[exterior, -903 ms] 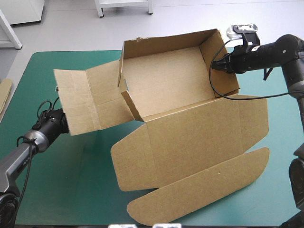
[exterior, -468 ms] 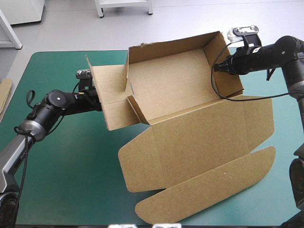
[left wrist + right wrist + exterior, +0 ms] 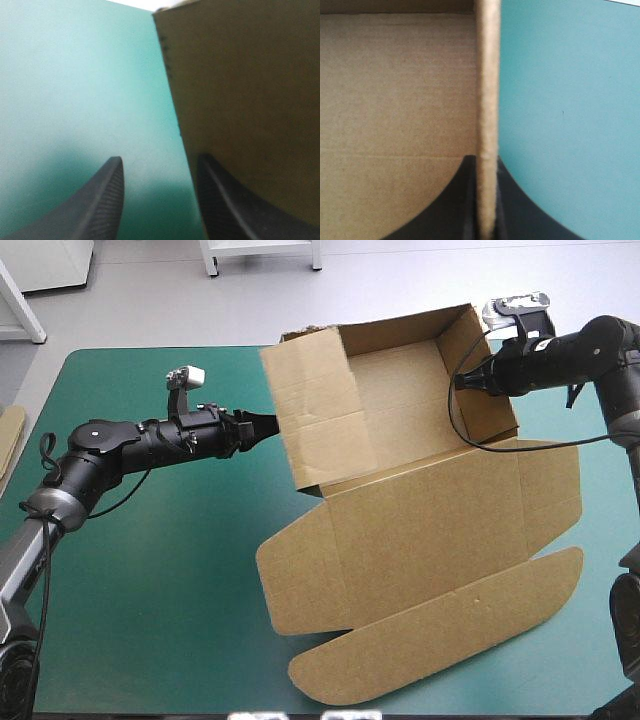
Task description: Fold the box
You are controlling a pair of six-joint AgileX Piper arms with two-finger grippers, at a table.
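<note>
The brown box stands as an open tray with its lid flat toward the table's front. Its left side flap is raised and leans in over the tray. My left gripper is at that flap's outer face near its lower edge. In the left wrist view it is open, one finger against the board and the other over the teal-green cover. My right gripper is shut on the box's right wall. The right wrist view shows the gripper pinching that wall's edge.
An edge of more brown board shows at the table's left edge. Bare teal-green cover lies to the front left of the box. The lid's rounded tuck flap reaches close to the table's front edge.
The left side flap lay flat out to the left earlier. My left arm has swung inward and pushed it up until it stands over the tray. The box slid slightly right.
</note>
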